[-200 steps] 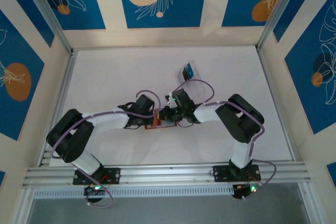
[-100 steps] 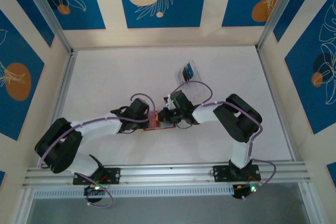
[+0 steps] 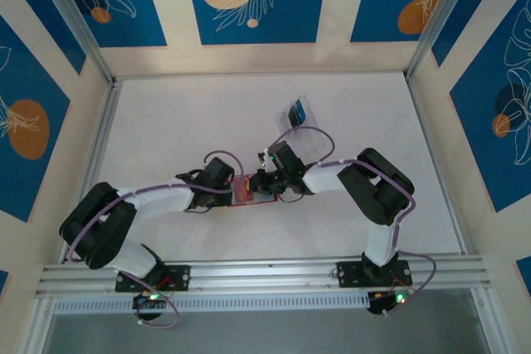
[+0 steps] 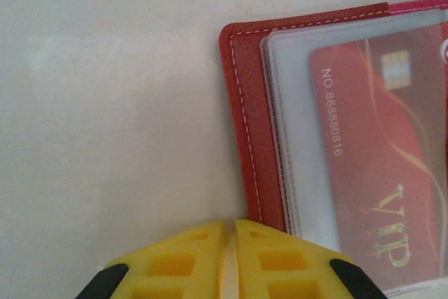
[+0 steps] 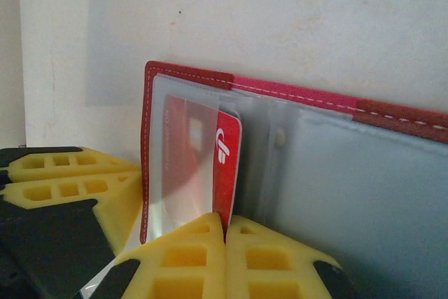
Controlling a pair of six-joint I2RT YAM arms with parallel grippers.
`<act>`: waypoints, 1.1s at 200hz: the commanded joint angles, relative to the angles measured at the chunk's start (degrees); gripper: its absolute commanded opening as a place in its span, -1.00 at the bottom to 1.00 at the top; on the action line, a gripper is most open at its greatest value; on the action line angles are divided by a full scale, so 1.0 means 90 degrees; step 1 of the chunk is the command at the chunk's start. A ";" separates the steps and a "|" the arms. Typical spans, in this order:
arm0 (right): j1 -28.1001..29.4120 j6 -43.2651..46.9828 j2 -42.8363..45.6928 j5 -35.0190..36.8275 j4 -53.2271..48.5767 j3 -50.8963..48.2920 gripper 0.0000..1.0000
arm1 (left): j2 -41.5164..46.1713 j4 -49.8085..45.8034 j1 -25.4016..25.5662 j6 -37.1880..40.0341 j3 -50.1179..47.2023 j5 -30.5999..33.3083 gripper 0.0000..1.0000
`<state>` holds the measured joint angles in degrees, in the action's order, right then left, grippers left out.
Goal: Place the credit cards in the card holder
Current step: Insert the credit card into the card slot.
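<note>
The card holder point(image 3: 246, 191) lies open on the white table between both grippers; its red stitched border point(image 4: 245, 103) frames clear sleeves and a pale grey inner face point(image 5: 371, 194). A red credit card point(image 4: 371, 173) marked VIP sits part-way in the left sleeve, its right edge point(image 5: 228, 166) still outside the plastic. My right gripper point(image 5: 225, 223) is shut on that card's lower edge. My left gripper point(image 4: 231, 227) is slightly open, its tips resting at the holder's outer left edge, nothing visible between them. From above, the left gripper point(image 3: 229, 187) and right gripper point(image 3: 262, 185) flank the holder.
A clear plastic tray point(image 3: 297, 113) holding a blue card stands behind the right arm, toward the back of the table. The left gripper's yellow fingers point(image 5: 70, 176) sit just left of the holder. Aluminium rails and patterned walls bound the table.
The left arm has swung its elbow outward and lower, and its wrist has shifted slightly left along the holder's edge. The right gripper has stayed on the red card.
</note>
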<state>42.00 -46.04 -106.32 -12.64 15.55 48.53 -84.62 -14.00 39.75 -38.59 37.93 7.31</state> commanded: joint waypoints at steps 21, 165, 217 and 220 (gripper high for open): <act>0.0174 0.0037 -0.0119 -0.0112 -0.0598 0.0002 -0.99 | -0.0382 0.0197 -0.0003 0.0057 -0.0046 -0.0178 -0.78; 0.0436 0.0428 0.0452 0.0266 -0.2215 0.0528 -0.44 | -0.0365 0.0254 0.0039 -0.0068 -0.0184 -0.0071 -0.79; 0.0412 0.0667 0.0778 0.0295 -0.2776 0.0697 -0.30 | -0.0364 0.0274 0.0047 -0.0078 -0.0218 -0.0080 -0.79; 0.0412 0.0672 0.0779 0.0329 -0.2804 0.0714 -0.30 | -0.0364 0.0276 0.0045 -0.0081 -0.0220 -0.0077 -0.79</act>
<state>45.54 -41.93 -101.56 -10.61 -4.54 53.17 -84.97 -13.93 39.88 -38.65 38.09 7.53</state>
